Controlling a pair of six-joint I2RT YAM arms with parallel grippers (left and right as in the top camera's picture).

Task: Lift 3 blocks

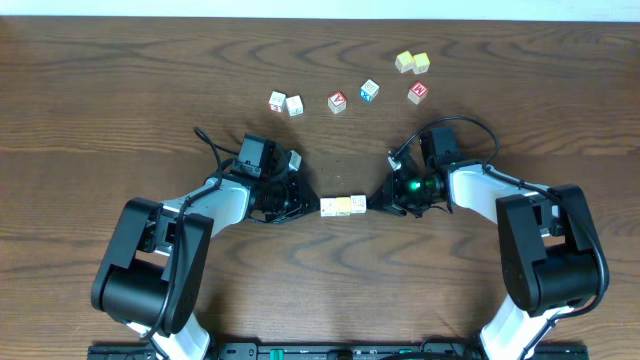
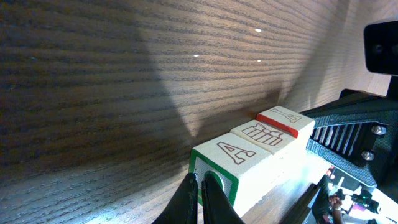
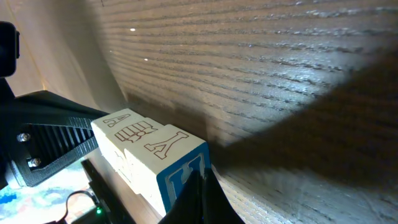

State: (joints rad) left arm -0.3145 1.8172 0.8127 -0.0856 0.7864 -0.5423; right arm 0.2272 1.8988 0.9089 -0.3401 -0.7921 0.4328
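blocks (image 1: 343, 205): pale wooden cubes, row's long axis spanning my grippers
left gripper (image 1: 310, 205): clenched, at row's end
right gripper (image 1: 375, 202): clenched

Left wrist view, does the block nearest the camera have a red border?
No, the nearest block is edged in green; the red edge is on the far block at the other end of the row.
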